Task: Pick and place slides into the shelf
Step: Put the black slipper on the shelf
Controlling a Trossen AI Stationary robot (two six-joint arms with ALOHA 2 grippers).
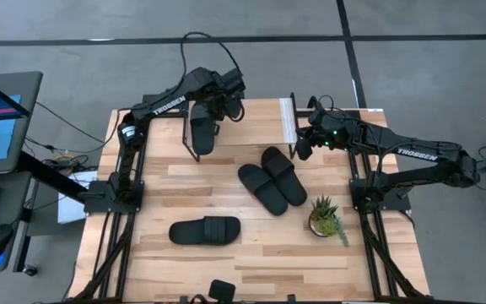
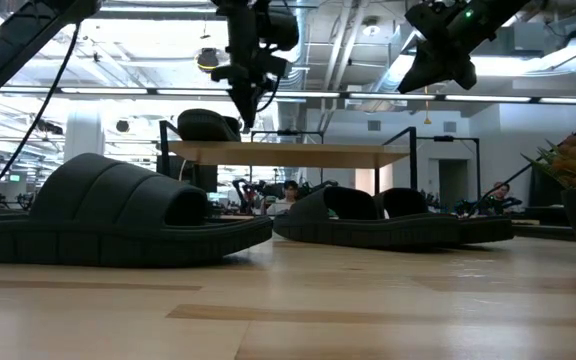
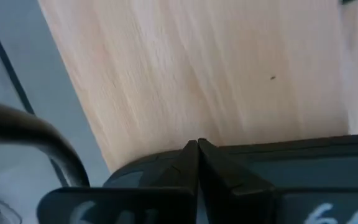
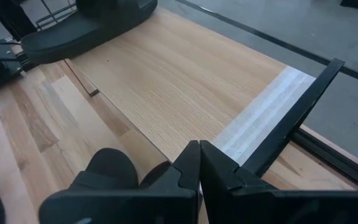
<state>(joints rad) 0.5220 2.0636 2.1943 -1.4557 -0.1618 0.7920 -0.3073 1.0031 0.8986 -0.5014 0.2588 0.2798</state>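
One slide (image 1: 202, 133) sits on shelf (image 1: 251, 127) at its left end; three slides lie on worktop (image 1: 251, 253): pair (image 1: 272, 179) mid-worktop, single (image 1: 205, 230) nearer front. Your left tool (image 1: 224, 108) hangs over shelf, clenched, empty. Right tool (image 1: 304, 148) clenched, empty, by shelf's right end. Judged step: nudging shelf slide into place. Next: stay clenched, push shelf slide left. Arms read "TROSSEN".
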